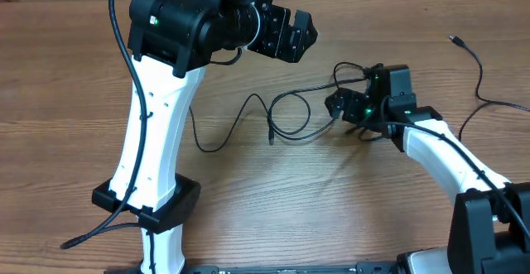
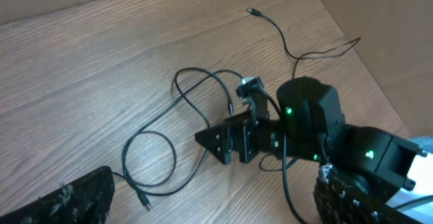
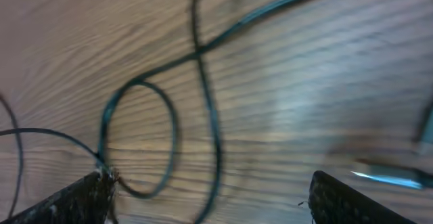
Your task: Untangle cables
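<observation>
Black cables, two, lie looped; left gripper and right gripper gape, empty

A wooden table is seen from above at an angle. A thin black cable curls across it in loose loops and ends in a small plug. The black right gripper, green lights glowing behind it, sits low over the loops. A second cable lies beyond. The left gripper frames the bottom edge, fingers spread wide.

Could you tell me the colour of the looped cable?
Thin looped cable: black, best seen overhead.
</observation>
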{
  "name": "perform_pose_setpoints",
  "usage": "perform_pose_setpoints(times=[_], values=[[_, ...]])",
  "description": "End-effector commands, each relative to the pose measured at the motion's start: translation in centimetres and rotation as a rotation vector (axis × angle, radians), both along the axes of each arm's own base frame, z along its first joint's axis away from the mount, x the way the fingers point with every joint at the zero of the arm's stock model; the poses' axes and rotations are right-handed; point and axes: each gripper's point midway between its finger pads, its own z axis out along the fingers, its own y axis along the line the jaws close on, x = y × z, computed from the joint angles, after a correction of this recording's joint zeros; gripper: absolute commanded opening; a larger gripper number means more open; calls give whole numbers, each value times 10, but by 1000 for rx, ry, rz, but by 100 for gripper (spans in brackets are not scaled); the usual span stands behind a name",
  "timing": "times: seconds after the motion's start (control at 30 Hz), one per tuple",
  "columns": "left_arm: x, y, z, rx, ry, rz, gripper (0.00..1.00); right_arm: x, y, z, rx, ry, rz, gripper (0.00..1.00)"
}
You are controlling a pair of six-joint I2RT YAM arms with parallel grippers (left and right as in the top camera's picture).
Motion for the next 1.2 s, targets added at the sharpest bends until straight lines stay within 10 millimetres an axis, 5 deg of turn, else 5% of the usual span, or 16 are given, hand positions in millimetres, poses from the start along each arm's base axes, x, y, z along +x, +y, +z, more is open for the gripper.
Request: perform_pose_setpoints(times=[0.0, 0.1, 0.17, 0.23, 0.3, 0.4, 0.6, 0.8, 1.0, 1.17], values=[[-6, -3, 8, -13, -22, -18, 94, 2, 15, -13, -3, 13, 6, 77], [-6, -3, 8, -12, -21, -19, 94, 5, 25, -25, -4, 12, 24, 59], [-6, -2, 8, -11, -19, -18, 94, 7, 25, -30, 6, 25, 8, 34], [-6, -2, 8, -12, -20, -18, 94, 6, 25, -35, 3, 36, 7, 33], [-5, -3, 8, -14, -23, -18, 94, 8, 25, -34, 4, 30, 7, 4], [-6, -2, 8, -13, -21, -18, 94, 18, 29, -25, 18, -15, 10, 4], [-8, -1, 6, -5, -9, -17, 94, 89, 33, 88, 39, -244, 26, 4], [-8, 0, 5, 0, -6, -15, 95, 137, -21, 234, 9, -493, -75, 4], [-7, 0, 5, -2, -9, -15, 95, 129, -82, 359, 17, -677, -168, 4], [-5, -2, 8, -12, -25, -16, 95, 101, -71, 439, 50, -823, -138, 4]])
